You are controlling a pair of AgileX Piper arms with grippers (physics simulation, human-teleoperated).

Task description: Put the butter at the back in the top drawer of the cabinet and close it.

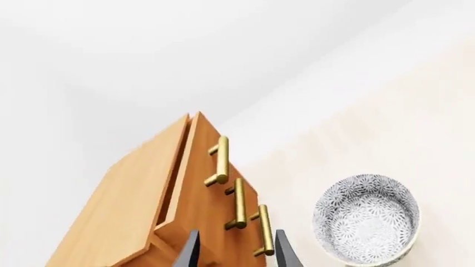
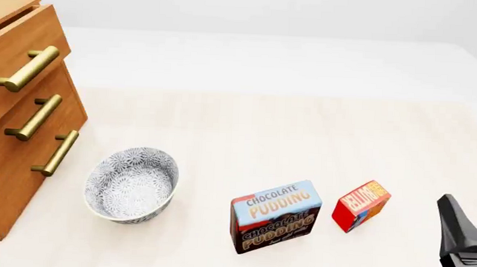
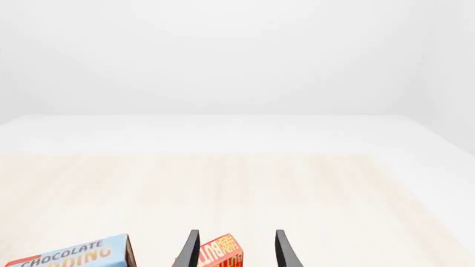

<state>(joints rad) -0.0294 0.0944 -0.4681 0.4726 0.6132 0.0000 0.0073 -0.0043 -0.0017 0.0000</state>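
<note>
Two grippers: left gripper (image 1: 233, 250) and right gripper (image 3: 233, 250), fingers spread, holding nothing.
Butter (image 2: 361, 205): standing on table (image 2: 303, 130), beside pudding box (image 2: 275, 216).
Bowl (image 2: 132, 184): near cabinet (image 2: 3, 177).
Top drawer (image 2: 20, 57): pulled slightly out.

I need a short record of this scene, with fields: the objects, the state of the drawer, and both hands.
butter: small red box, upright on the table, right of the pudding box
pudding box, between the bowl and the butter
bowl: patterned, empty, beside the cabinet
cabinet: at the left edge, three brass handles
top drawer: pulled partly out
left hand: open, holds nothing, faces the cabinet
right hand: open, the butter seen between its fingers, not gripped
table: light wood
</note>
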